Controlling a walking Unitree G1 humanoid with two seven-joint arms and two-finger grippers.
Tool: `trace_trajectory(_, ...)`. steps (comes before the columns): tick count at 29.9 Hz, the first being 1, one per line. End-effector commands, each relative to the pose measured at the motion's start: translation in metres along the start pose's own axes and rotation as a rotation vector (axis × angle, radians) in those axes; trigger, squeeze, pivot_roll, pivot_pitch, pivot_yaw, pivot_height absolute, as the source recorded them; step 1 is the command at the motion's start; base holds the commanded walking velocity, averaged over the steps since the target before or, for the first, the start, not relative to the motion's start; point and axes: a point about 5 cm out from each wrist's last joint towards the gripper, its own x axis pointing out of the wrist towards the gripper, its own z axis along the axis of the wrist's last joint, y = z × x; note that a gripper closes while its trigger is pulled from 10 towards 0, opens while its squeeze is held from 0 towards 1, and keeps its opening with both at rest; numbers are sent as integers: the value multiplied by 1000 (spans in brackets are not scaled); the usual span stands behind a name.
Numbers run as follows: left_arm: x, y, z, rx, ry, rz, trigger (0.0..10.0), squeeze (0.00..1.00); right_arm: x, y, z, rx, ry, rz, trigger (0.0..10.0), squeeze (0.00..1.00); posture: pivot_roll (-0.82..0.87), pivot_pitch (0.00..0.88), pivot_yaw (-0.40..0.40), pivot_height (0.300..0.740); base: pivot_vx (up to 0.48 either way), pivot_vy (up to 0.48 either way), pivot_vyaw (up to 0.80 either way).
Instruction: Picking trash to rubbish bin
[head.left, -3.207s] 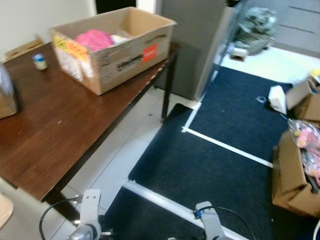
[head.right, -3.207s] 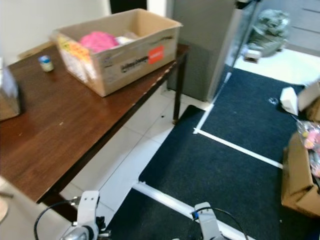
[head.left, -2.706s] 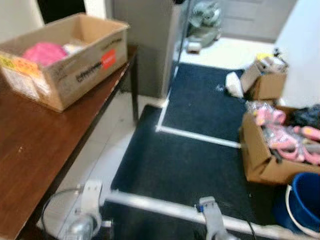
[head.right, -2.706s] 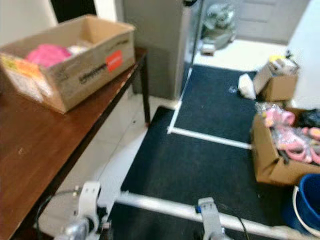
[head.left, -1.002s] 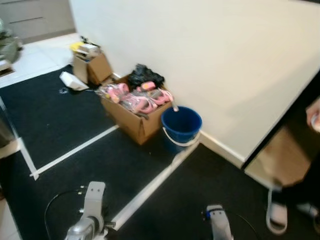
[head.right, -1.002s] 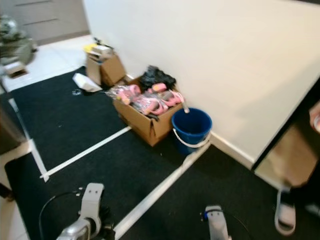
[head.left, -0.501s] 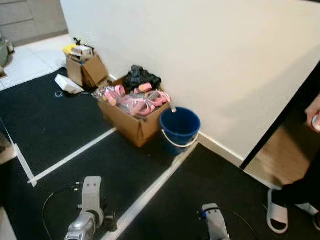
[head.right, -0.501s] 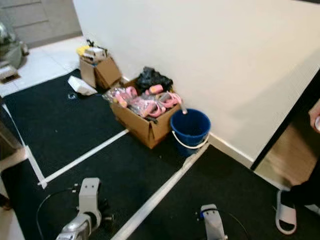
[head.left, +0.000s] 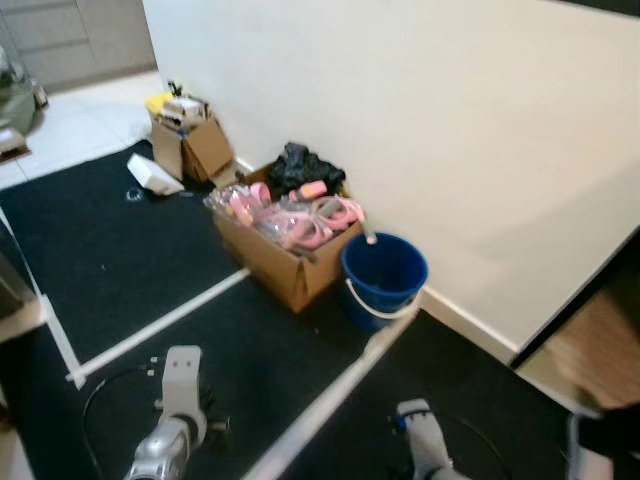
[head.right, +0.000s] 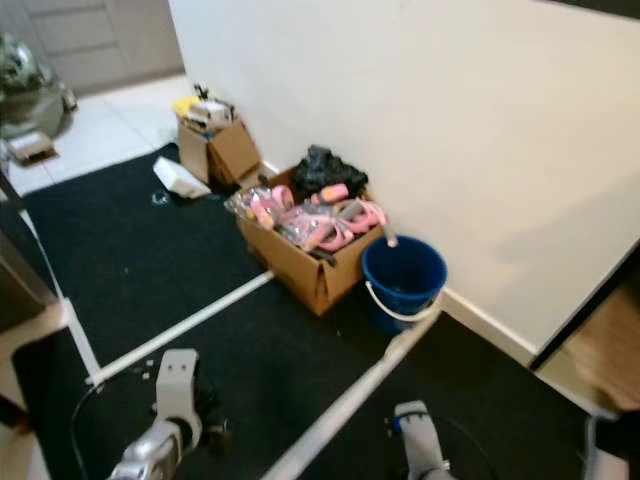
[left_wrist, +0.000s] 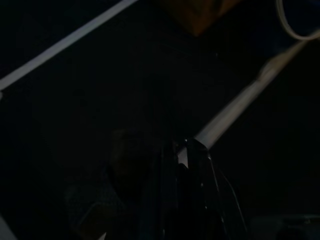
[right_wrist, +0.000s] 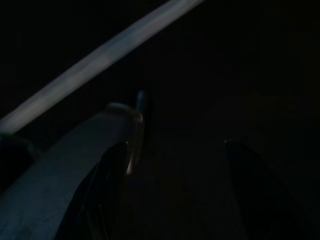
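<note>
Trash (head.left: 152, 176) is lying on the dark carpet (head.left: 90, 250), upper left of the frame.
It is looking light and thin, so probably pinching one raised edge is best; both arms are hanging idle, and I cannot tell the state of either end effector.

Open dark carpet (head.left: 120, 260) lies ahead and to the left, crossed by white tape lines (head.left: 160, 322); passage there is unobstructed. Along the wall (head.left: 420, 130) stand, in a row, a small box (head.left: 192, 145), a large box (head.left: 285, 255) heaped with pink items, and a blue bucket (head.left: 383, 275) just beside it. The bucket mouth is open from above. A flat white item (head.left: 152, 174) lies on the carpet near the small box.
</note>
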Motion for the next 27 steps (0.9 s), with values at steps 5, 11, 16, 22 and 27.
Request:
trace_trajectory(5, 1, -2, 3, 10, -11, -17, 10000, 0, 0, 1, 1, -3, -5, 0, 10000, 0, -97, 60, 13, 740, 370, 0, 0)
trace_trajectory(11, 0, -1, 1, 12, -6, -17, 10000, 0, 0, 2, 3, -8, -18, 4, 10000, 0, -97, 64, 14, 740, 366, 0, 0)
trace_trajectory(16, 0, -2, 0, 8, -2, -17, 10000, 0, 0, 0, 6, 1, -39, 6, 10000, 0, -101, 72, 7, 740, 359, 0, 0)
trace_trajectory(22, -1, -3, -1, 2, 3, -17, 10000, 0, 0, -1, 10, 6, -79, -8, 10000, 0, -104, 74, 11, 740, 346, 0, 0)
trace_trajectory(27, -1, -3, -2, 9, 11, -21, 10000, 0, 0, -1, 12, -27, -81, -10, 10000, 0, -109, 75, 23, 740, 340, 0, 0)
